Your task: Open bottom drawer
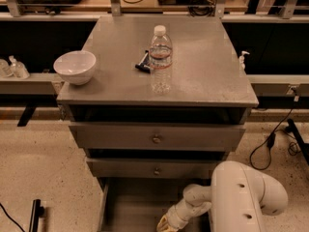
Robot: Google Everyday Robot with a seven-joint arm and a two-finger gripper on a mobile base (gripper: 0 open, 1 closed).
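The grey metal cabinet has three drawers. The bottom drawer (133,202) is pulled out, and its plain grey interior shows below the middle drawer (155,170). Its front and knob are out of view below the lower edge. My gripper (166,223) is at the end of the white arm (241,197), low over the right part of the open bottom drawer, and is partly cut off by the lower edge. The top drawer (156,138) and the middle drawer are closed.
On the cabinet top (203,76) stand a white bowl (75,66) at the left edge, a clear water bottle (160,58) in the middle and a small dark object (142,64) beside it. Cables (270,144) lie on the floor to the right. A black bar (35,214) lies at the lower left.
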